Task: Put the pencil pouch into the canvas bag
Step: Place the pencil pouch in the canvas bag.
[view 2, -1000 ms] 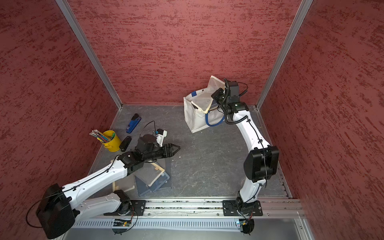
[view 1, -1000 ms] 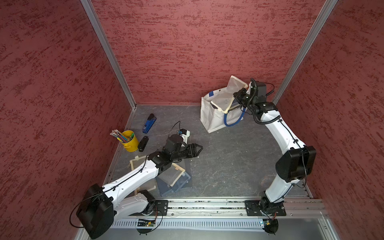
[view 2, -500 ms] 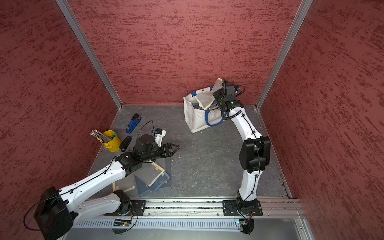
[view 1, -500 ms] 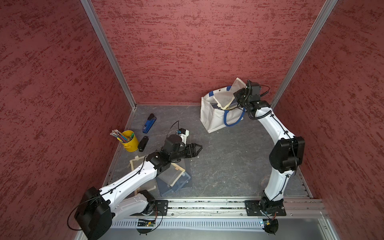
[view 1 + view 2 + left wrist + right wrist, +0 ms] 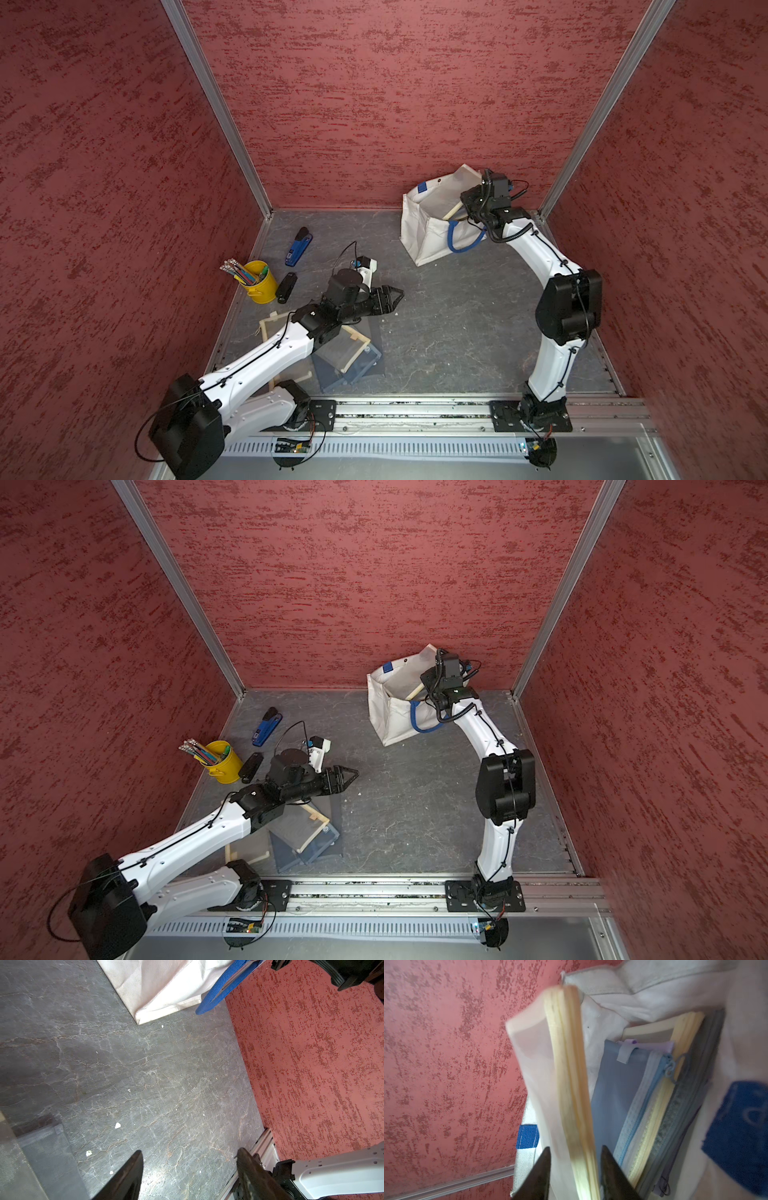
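My right tool (image 5: 575, 1147): jaws parted astride pencil pouch (image 5: 569, 1064), half inside canvas bag (image 5: 424, 237), to drop it, I judge; my left tool (image 5: 190, 1150): wide, empty.

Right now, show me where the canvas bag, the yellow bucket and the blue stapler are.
canvas bag (image 5: 430, 237): in a top view, front wall.
yellow bucket (image 5: 262, 287): in a top view, outer wall.
blue stapler (image 5: 297, 248): in a top view, mid body.

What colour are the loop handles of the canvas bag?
Blue. The handles show best in the left wrist view.
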{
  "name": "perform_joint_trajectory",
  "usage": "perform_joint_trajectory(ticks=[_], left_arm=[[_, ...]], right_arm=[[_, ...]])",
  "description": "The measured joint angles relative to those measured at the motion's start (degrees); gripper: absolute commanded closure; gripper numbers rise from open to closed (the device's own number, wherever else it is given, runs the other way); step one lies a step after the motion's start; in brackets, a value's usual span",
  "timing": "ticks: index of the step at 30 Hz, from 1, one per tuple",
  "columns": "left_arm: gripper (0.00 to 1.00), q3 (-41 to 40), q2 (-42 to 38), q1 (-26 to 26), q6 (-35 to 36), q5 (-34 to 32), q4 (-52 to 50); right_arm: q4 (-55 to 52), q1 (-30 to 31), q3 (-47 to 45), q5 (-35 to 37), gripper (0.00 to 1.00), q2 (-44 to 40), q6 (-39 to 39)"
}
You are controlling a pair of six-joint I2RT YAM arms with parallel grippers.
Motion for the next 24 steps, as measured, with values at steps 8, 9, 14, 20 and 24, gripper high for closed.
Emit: perform_joint_trajectory(ticks=[8, 9, 14, 20, 24], left_arm=[[0.28, -0.3, -0.9, 0.7, 0.0, -0.8, -0.3], [0.28, -0.3, -1.0, 0.8, 0.0, -0.9, -0.3], [0.29, -1.0, -2.1, 1.2, 0.0, -1.3, -0.5], [0.29, -1.9, -2.4, 1.3, 0.0, -1.2, -1.1], [0.29, -1.7, -2.3, 1.3, 0.0, -1.2, -2.0]], right_arm=[[-1.3, 0.6, 0.1, 1.4, 0.39, -0.4, -2.9], [-1.7, 0.6, 0.1, 1.6, 0.39, -0.7, -3.6], [-5.6, 1.1, 3.7, 2.3, 0.39, -1.6, -10.3], [-13.6, 1.4, 30.0, -2.5, 0.39, 7.8, -23.6], [-16.5, 1.6, 41.8, -7.3, 0.40, 15.3, -30.2]])
